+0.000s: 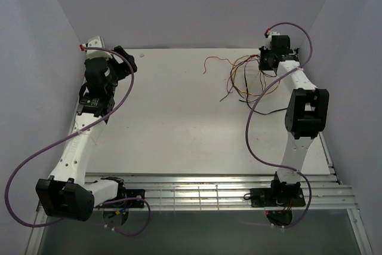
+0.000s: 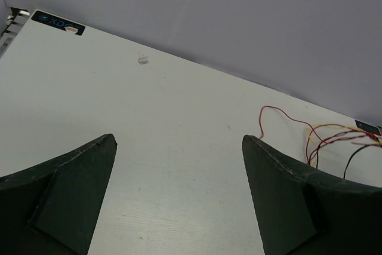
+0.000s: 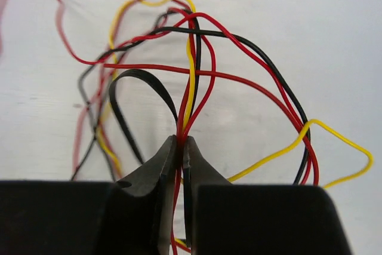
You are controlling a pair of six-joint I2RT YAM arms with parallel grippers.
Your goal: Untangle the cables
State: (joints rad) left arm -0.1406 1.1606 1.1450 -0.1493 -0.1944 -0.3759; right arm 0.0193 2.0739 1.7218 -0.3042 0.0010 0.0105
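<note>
The cables [image 1: 242, 79] are thin red, black and yellow wires in a loose tangle at the far right of the white table [image 1: 173, 117]. My right gripper [image 1: 264, 59] sits over the tangle's right side. In the right wrist view it [image 3: 182, 140] is shut on a bunch of red, yellow and black strands [image 3: 190, 88], which fan out beyond the fingertips. My left gripper [image 1: 125, 58] is at the far left, well apart from the wires. In the left wrist view it [image 2: 179, 141] is open and empty over bare table, with the cables [image 2: 334, 138] far to its right.
Grey walls enclose the table at the back and both sides. A metal rail frame [image 1: 215, 195] runs along the near edge between the arm bases. A small pale speck [image 2: 142, 60] lies near the back wall.
</note>
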